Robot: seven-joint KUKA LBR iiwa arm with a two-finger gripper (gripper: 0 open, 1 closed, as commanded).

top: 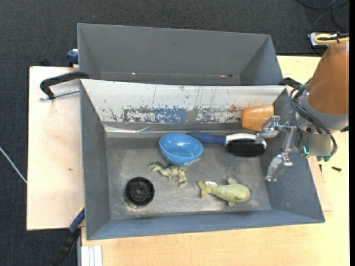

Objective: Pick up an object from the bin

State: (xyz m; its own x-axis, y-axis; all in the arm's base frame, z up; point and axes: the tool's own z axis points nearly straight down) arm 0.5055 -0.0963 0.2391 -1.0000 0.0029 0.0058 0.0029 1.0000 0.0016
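Note:
My gripper hangs at the right side of the bin, over the foot of the sloping right wall, open with nothing between its fingers. Just left of it lies a brush with a black bristle head and a blue handle that points left. A pale yellow toy whale lies on the floor below and to the left of the gripper. Neither one touches the fingers.
A blue bowl sits mid-bin at the end of the brush handle. In front of it sprawls a yellow-green toy lizard. A black round disc lies at the front left. The arm with its orange cover stands over the right rim.

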